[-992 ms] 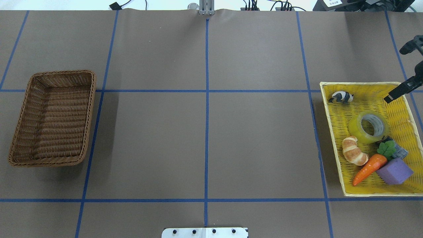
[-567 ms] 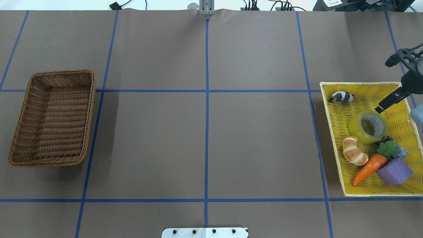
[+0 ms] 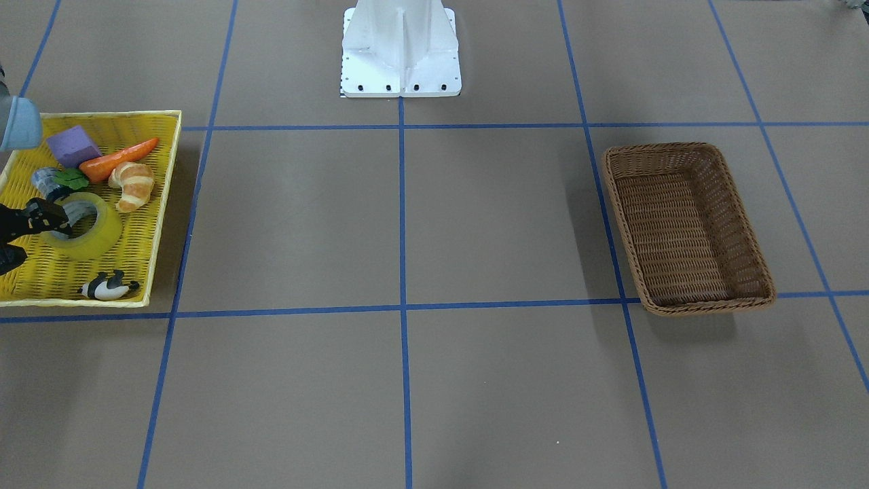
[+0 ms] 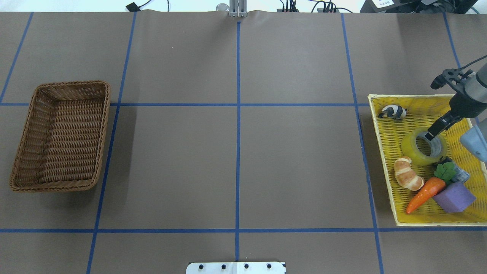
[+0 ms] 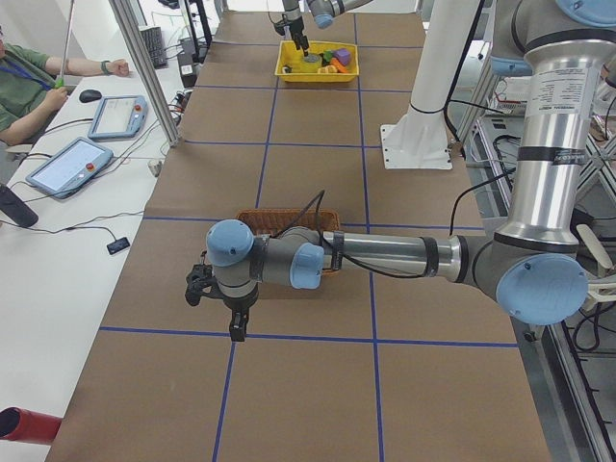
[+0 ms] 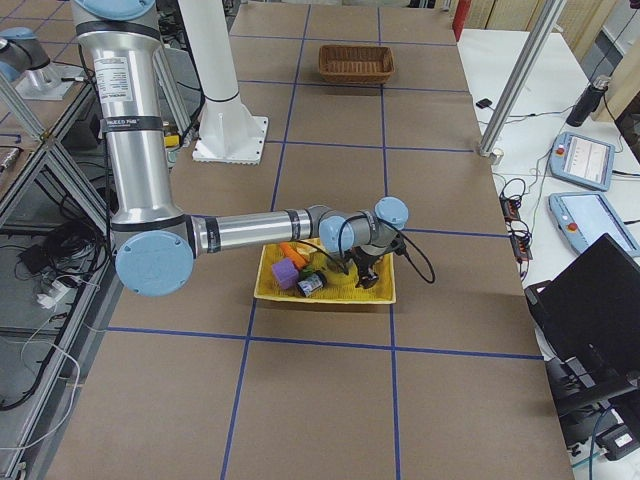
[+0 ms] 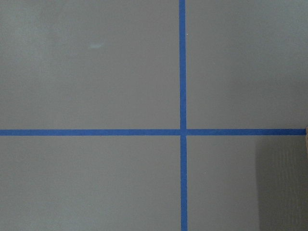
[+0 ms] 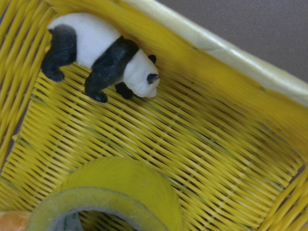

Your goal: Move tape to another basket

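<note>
The basket [image 4: 61,144] sits far left, well apart from the tape [image 4: 409,146], which lies flat, hole up, in the tray [image 4: 392,133] at right. The right gripper [image 4: 433,109], on the nearer arm, hangs wide open and empty, with one finger over the hole.

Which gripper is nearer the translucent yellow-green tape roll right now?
Right. The right gripper is open over the yellow-green tape roll, one finger at its core. The left gripper hangs far off, near the brown wicker basket.
</note>
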`<act>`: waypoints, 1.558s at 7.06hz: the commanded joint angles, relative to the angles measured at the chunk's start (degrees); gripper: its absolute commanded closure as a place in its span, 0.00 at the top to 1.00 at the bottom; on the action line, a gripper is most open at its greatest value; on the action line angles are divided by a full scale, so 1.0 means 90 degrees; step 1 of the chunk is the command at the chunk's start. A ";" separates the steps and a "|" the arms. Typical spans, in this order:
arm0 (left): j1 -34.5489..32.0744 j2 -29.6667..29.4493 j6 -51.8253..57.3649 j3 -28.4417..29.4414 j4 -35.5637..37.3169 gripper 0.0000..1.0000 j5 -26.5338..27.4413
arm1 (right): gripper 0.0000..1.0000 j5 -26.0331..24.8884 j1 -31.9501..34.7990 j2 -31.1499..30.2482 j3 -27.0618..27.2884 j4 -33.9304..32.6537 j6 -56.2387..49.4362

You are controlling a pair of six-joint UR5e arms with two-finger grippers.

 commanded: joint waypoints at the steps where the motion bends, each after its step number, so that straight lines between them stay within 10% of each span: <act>1: -0.0005 0.0003 -0.0001 -0.0131 0.0000 1.00 0.0000 | 0.44 -0.0098 -0.0114 0.0029 -0.0115 0.0007 -0.0002; 2: -0.0005 0.0003 -0.0001 -0.0131 0.0000 1.00 0.0000 | 0.00 -0.0079 -0.0115 0.0049 -0.0086 0.0007 -0.0070; 8: -0.0005 -0.0200 -0.0020 -0.0277 0.0000 1.00 0.0010 | 0.00 0.0781 0.0471 0.0428 0.0693 -0.0002 0.0317; 11: 0.0034 -0.0514 -0.1223 -0.0259 -0.0970 1.00 0.0010 | 0.00 0.0829 0.0268 0.1434 0.0706 0.1093 0.2957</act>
